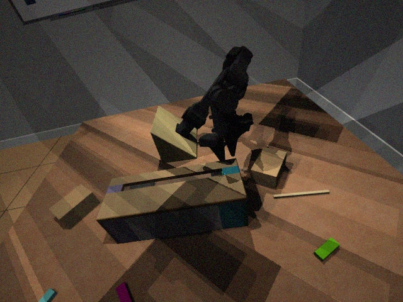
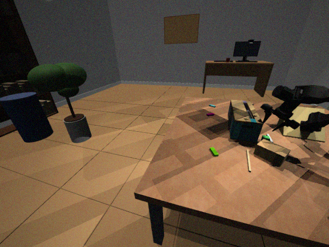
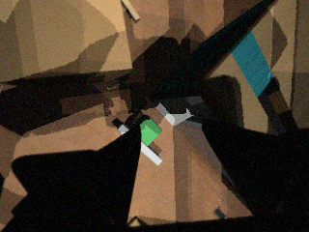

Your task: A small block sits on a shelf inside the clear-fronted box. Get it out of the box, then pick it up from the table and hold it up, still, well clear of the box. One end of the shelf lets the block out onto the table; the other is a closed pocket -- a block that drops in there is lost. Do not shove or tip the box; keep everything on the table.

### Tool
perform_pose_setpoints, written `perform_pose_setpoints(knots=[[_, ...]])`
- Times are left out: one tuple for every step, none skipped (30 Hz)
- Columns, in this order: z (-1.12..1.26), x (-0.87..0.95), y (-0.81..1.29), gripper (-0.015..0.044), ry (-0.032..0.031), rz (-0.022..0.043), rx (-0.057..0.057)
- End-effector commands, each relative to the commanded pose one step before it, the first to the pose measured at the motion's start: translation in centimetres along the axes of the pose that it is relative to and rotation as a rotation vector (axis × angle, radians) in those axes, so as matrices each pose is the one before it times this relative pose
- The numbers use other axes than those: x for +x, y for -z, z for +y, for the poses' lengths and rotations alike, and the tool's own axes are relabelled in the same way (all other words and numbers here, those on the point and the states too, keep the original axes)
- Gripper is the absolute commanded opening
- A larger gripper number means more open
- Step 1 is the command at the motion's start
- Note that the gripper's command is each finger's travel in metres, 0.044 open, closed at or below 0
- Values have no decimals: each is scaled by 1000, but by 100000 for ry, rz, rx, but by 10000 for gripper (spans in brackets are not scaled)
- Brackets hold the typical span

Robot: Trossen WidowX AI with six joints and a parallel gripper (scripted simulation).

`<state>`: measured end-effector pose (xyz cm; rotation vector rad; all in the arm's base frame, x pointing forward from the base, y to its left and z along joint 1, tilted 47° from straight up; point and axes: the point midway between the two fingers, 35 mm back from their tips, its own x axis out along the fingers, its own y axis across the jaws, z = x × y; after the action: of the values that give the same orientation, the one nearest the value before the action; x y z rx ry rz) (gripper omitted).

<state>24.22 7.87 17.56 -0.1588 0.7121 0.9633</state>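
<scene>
Wooden table top (image 1: 325,221) carries a long tan cardboard box (image 1: 182,195) with a teal right end. Just beyond that end, the black parallel-jaw gripper (image 1: 227,153) points down, fingers partly open and holding nothing. Seen through the wrist camera, the small green block (image 3: 150,131) lies on the table between the fingertips, beside a thin white strip (image 3: 151,155).
</scene>
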Motion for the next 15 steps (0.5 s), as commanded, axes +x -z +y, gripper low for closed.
perform_pose_setpoints(knots=[[301, 1449, 1653, 285, 1251, 3522, -90114], [6, 58, -21, 285, 134, -133, -6223], [5, 58, -22, 285, 142, -126, -6226], [4, 57, -22, 285, 149, -118, -6206], [5, 94, -37, 285, 255, -180, -6457], [2, 55, -22, 285, 155, -97, -6221], [1, 55, -23, 285, 162, -89, -6129], [0, 54, -23, 285, 164, -79, -6168], [-2, 54, -23, 285, 170, -70, -6233], [-3, 54, -23, 285, 177, -61, -6217], [-4, 54, -23, 285, 180, -51, -6204], [-6, 54, -23, 285, 182, -41, -6179], [-7, 53, -23, 285, 184, -31, -6048], [-8, 52, -22, 285, 182, -20, -6118], [-13, 73, -31, 285, 259, -14, -6342]])
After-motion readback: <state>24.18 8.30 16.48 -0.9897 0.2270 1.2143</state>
